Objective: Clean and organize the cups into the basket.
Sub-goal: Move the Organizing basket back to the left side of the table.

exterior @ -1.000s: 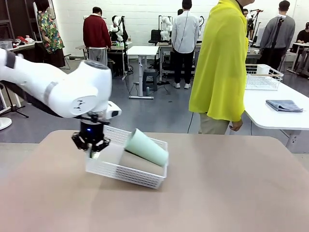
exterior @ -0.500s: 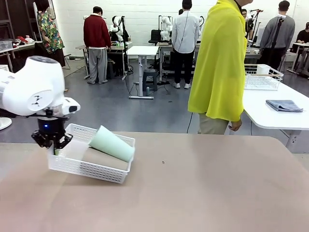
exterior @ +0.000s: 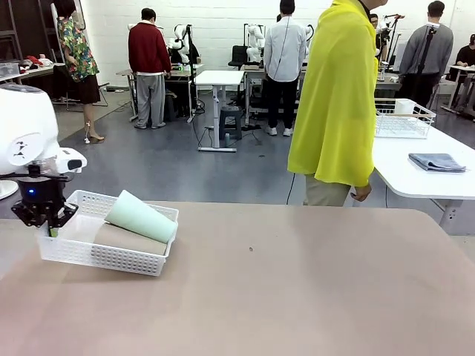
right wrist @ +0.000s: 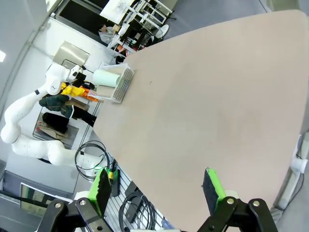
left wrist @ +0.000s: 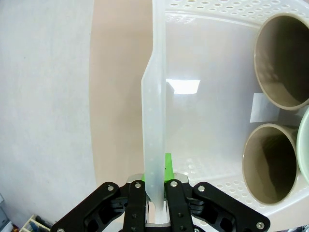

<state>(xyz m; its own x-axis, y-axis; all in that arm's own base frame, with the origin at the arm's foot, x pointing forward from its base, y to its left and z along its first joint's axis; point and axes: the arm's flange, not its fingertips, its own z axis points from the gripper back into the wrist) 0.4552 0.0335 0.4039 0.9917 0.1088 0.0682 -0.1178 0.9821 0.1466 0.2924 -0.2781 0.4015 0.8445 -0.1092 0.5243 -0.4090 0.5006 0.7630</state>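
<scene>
The white mesh basket (exterior: 104, 256) sits at the table's far left. My left gripper (exterior: 46, 225) is shut on the rim of its left end. A pale mint cup (exterior: 141, 216) lies tilted on top of a tan cup (exterior: 125, 239) inside it. In the left wrist view the gripper (left wrist: 155, 185) pinches the basket's thin white wall (left wrist: 153, 96). To the right lie two tan cups, one (left wrist: 285, 58) above the other (left wrist: 270, 162), open mouths toward the camera. My right gripper (right wrist: 158, 191) hangs open over the table's edge, far from the basket (right wrist: 123, 85) and the mint cup (right wrist: 108, 78).
A person in a yellow top (exterior: 335, 96) stands at the far side of the table. To the right, a second white table (exterior: 401, 174) carries a wire basket (exterior: 404, 119) and a folded grey cloth (exterior: 436, 162). The tan tabletop (exterior: 297, 282) stretches right of the basket.
My left gripper has pulled the basket and its cups leftward across the table, from near the middle to the far left. The basket is still tilted.
</scene>
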